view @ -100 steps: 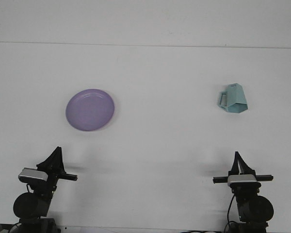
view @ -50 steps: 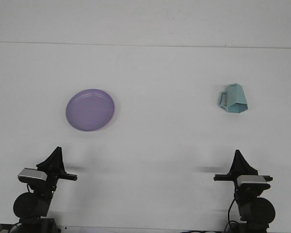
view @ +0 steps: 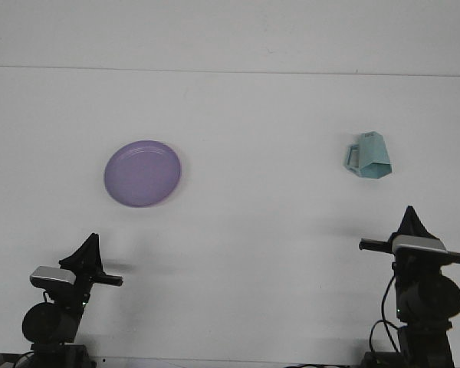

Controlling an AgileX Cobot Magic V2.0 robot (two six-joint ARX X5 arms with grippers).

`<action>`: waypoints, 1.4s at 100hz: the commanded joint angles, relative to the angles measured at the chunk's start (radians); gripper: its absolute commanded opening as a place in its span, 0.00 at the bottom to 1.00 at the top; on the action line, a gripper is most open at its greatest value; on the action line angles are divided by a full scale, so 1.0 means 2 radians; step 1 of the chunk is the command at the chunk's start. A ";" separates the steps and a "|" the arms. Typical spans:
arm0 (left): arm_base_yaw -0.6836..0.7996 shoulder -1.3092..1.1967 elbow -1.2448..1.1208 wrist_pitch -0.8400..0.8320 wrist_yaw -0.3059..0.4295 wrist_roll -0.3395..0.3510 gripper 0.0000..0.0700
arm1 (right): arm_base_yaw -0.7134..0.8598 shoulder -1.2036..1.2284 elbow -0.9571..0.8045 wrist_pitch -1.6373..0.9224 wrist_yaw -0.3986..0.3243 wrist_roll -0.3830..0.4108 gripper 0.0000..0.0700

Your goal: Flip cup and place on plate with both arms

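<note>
Cup sits far right on the counter, on its side, mouth toward the front, handle facing left; plate waits well apart on the left. Looks light, rigid, slick — best pinched across the body. Right tool nearest; can't tell either tool's opening, left tool included.

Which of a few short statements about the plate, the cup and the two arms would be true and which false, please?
1. The purple plate lies on the left part of the table. True.
2. The light blue cup stands on the plate. False: it sits on the table far to the right, apart from the plate.
3. The right tool is closer to the cup than the left tool is. True.
4. The left tool holds the cup. False: it is near the front edge, below the plate, touching neither.
5. The cup has a handle, on its left side. True.
</note>
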 commanded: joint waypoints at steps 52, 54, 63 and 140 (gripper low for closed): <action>0.000 0.000 -0.010 0.024 0.001 -0.010 0.02 | -0.099 0.369 0.001 0.287 -0.083 -0.137 0.59; 0.000 0.000 -0.010 0.024 0.001 -0.010 0.02 | -0.103 0.381 0.001 0.301 -0.088 -0.140 0.60; 0.000 0.000 -0.010 0.024 0.001 -0.010 0.02 | -0.115 0.430 0.002 0.359 -0.108 -0.143 0.60; 0.000 0.000 -0.010 0.024 0.001 -0.009 0.02 | -0.144 0.690 0.187 0.393 -0.180 -0.187 0.60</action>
